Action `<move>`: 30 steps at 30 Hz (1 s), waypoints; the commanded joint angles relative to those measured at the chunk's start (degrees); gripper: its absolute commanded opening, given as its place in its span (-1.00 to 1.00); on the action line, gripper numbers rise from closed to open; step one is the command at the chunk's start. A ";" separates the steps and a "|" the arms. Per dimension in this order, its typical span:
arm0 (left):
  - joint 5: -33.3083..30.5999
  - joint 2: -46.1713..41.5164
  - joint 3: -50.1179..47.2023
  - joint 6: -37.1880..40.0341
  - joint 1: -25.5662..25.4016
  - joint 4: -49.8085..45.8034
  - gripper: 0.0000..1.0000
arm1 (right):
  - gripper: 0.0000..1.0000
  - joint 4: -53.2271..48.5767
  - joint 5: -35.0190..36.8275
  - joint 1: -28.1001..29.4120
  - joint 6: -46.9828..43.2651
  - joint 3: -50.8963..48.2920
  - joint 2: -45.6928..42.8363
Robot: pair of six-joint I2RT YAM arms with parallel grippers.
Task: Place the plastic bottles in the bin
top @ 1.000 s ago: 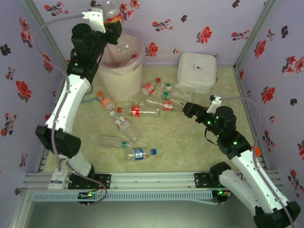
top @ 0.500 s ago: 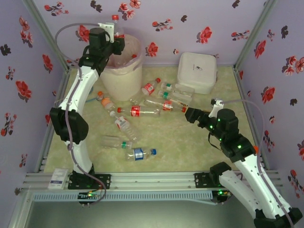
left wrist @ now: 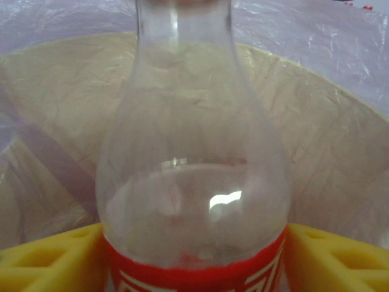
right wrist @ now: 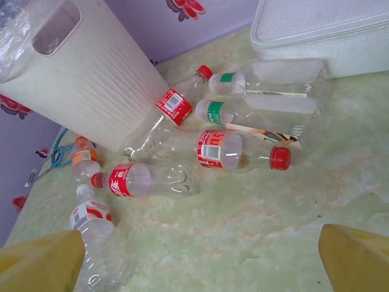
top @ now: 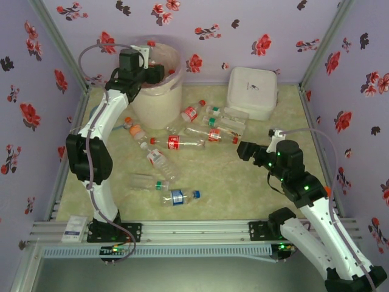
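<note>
The bin [top: 157,103] stands at the back left, its pink liner over the rim; its inner wall [left wrist: 322,140] also shows. My left gripper [top: 151,68] reaches over its rim. Both yellow fingers [left wrist: 42,258] sit against the red label of a clear plastic bottle [left wrist: 194,170], red cap [top: 150,43] pointing away over the bin's mouth. Several more plastic bottles lie on the table, among them a red-labelled one [top: 182,143] and a red-capped one [right wrist: 234,151]. My right gripper [top: 240,148] hovers open [right wrist: 200,258] just right of that pile, nothing between its fingers.
A white square lidded box [top: 252,91] sits at the back right, behind the bottles. A blue-labelled bottle [top: 179,196] and a green-capped one [top: 149,181] lie nearer the front. Flowered walls close in the table on three sides.
My left arm has brought the bottle down from high behind the bin to just over its rim. The right gripper has shifted slightly right and stays open.
</note>
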 commanded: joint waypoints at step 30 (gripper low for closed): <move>1.49 -47.08 -33.29 -16.93 -1.74 -14.04 0.83 | 0.85 7.50 -5.29 0.05 -10.23 8.74 22.98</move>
